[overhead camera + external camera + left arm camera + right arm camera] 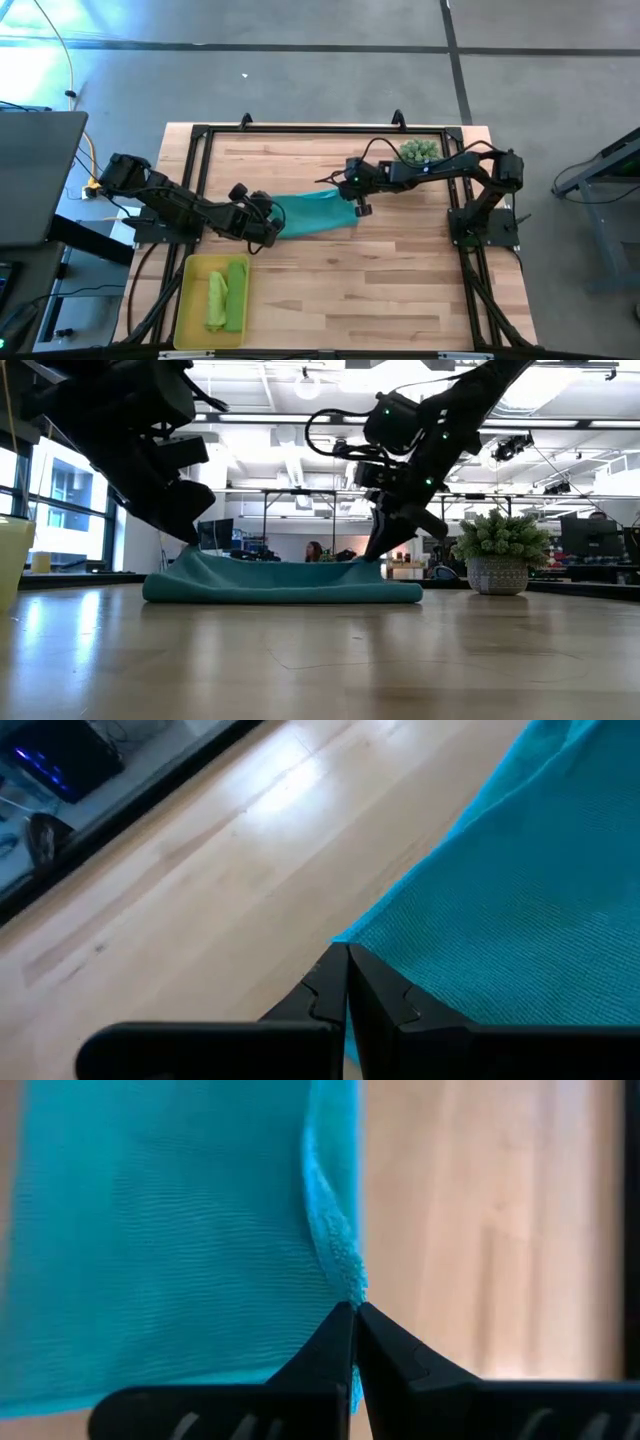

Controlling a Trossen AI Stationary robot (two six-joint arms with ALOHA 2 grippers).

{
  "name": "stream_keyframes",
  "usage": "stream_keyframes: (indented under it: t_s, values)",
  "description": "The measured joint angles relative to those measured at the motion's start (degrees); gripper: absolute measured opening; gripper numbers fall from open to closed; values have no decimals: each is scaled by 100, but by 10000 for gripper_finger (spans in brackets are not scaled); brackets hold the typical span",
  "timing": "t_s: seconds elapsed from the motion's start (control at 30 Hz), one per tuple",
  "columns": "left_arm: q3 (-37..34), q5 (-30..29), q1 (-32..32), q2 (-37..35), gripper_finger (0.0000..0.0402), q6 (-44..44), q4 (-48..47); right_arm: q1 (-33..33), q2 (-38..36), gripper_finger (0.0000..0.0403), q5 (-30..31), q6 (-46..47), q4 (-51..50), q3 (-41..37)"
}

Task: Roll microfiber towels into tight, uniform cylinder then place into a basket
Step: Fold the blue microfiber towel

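Note:
A teal microfiber towel [315, 213] lies across the middle of the table, both ends raised a little in the low view [280, 585]. My left gripper [272, 227] is shut on its left end and my right gripper [358, 206] is shut on its right end. The yellow basket [190, 300] stands at the near left. Two lime green towels [228, 295] lie in it side by side. My left gripper pinches the towel's left-end corner [352, 932] between its two shut fingers, slanting down from the table's left. That end is lifted [192, 552] while the towel's middle rests on the table. One layer or several, I cannot tell. My right gripper pinches the hemmed edge at the towel's right end [348, 1280] between its fingertips, slanting down from the right. This end rises slightly off the wood [372, 563]. The cloth between the two grippers sags onto the table.
A spiky green plant in a pot [420, 152] stands at the far right, close behind my right arm. A black frame rail [200, 180] runs around the table. Bare wood [400, 290] spreads toward the near right. A laptop [40, 175] sits beyond the left edge.

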Motion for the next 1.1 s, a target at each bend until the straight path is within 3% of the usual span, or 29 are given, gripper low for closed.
stream_keyframes:
  t_s: [0.1, 0.23, 0.87, 1.1]
  values:
    - [0, -191, -42, 0, 0, -61, -4, 18, -2, 0, 267, 0, 8, 167]
    - [0, -231, -10, 0, 0, -168, -163, -32, 11, 0, -22, 1, -3, 273]
    - [0, -52, 200, 0, 0, -103, -259, -84, 435, 0, 59, 22, -429, 273]
    - [2, -64, 318, 0, 0, 44, -246, -21, 435, 0, 290, 689, -2041, 939]
